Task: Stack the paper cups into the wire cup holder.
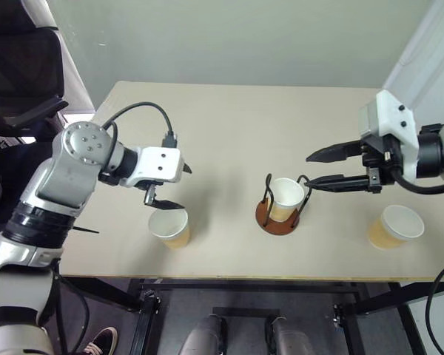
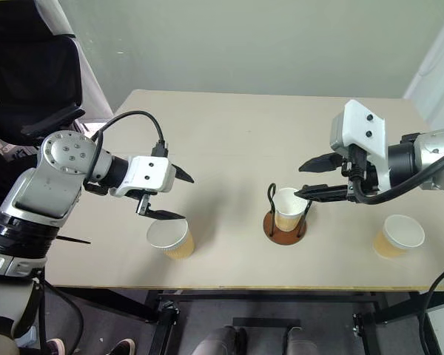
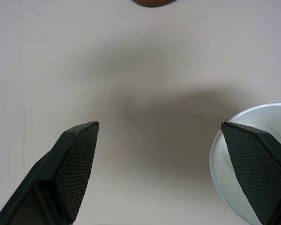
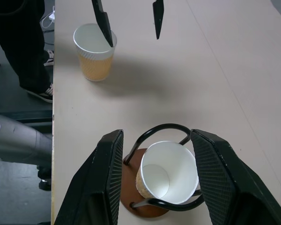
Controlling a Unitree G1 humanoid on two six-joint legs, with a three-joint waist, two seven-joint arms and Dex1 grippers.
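- The left gripper [image 1: 175, 186] is seen spread wide and empty, poised just above a paper cup [image 1: 170, 228] standing upright near the front edge of the tabletop [image 1: 229, 126].
- One of its fingers [image 3: 260, 168] is seen hanging over the cup's open mouth, while the other finger lies out over bare tabletop; the cup is not yet bracketed by the jaws.
- A risk is judged here: if the gripper were lowered as it stands, the rim could be pressed by that finger, and the light cup could be crushed, tipped, or nudged toward the nearby front edge.
- A squeeze applied too firmly could also dent the thin paper wall, which would make nesting harder.
- The right gripper [image 1: 317, 171] is held partly open and empty, with nothing between its jaws, just beside and above the wire cup holder [image 1: 278, 214].
- One cup [image 1: 286, 198] is seen already seated in the holder, leaning slightly against the wire loops, near the middle of the tabletop.
- Because that seated cup is tilted, a second cup lowered onto it could catch on the rim or a wire loop and fail to nest; the light holder could be dragged or toppled.
- A third cup [image 1: 397, 226] stands upright to the right, well apart from the holder and also close to the front edge, where a careless approach could knock it off.
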